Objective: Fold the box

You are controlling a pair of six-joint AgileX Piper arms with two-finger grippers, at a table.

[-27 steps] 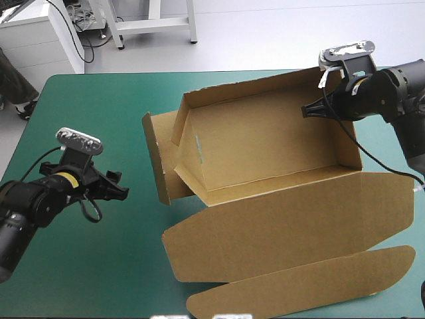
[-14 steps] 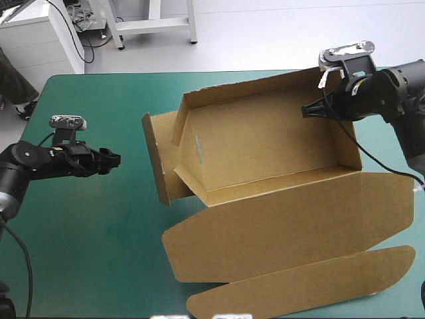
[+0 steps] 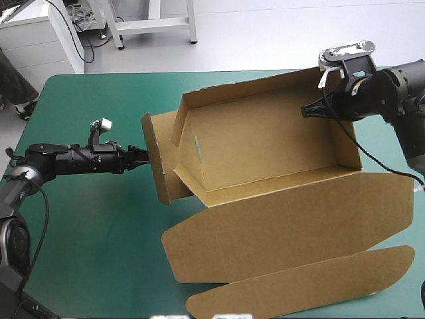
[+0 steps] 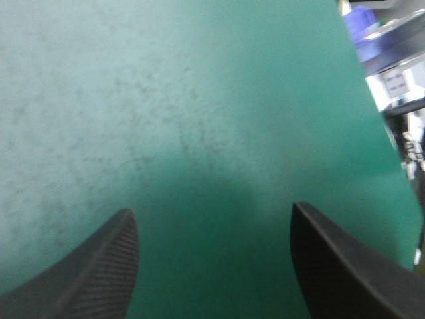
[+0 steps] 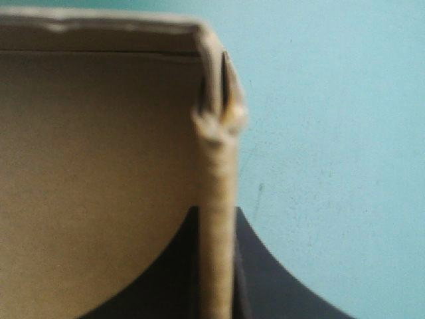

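High view: box (image 3: 265,153) tray-shaped, lid (image 3: 285,226) flat; right jaws pinch wall (image 3: 346,136); left jaws spread.

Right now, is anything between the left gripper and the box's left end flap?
Nothing visible. In the high view the open left gripper points at the left end flap of the box, almost at it, with only bare teal-green cover around it.

table (image 3: 86,259): fills most of high view, far-left corner rounded, far edge straight | teal-green cover (image 4: 199,100): lies flat and smooth over the top | surface: faint dark flecks and scuffs in both wrist views
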